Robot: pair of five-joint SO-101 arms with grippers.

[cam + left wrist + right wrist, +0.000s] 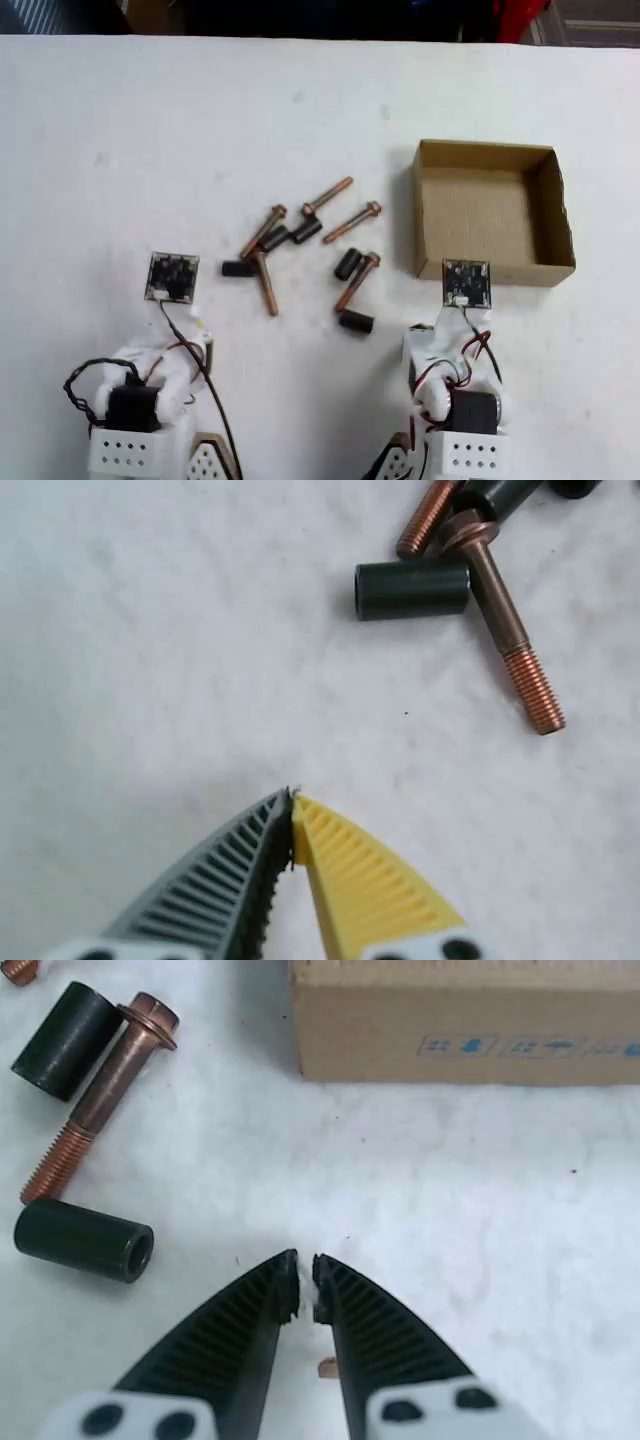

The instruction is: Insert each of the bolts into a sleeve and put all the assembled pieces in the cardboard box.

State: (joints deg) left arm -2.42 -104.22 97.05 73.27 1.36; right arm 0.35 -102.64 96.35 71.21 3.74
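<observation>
Several copper bolts (266,283) and black sleeves (356,321) lie loose mid-table, none assembled. The open cardboard box (545,205) stands to their right, nothing inside. My left gripper (292,796) is shut on nothing, low over bare table; a sleeve (412,590) and a bolt (505,630) lie a short way ahead of it. My right gripper (305,1272) is shut with nothing held, its tips just short of the box wall (465,1030). A bolt (100,1100) lies between two sleeves (85,1240) off to its side.
The left arm (150,385) and right arm (455,385) sit at the table's near edge. White tabletop (120,150) spreads wide on the left and behind the parts. A dark strip of room runs beyond the far edge.
</observation>
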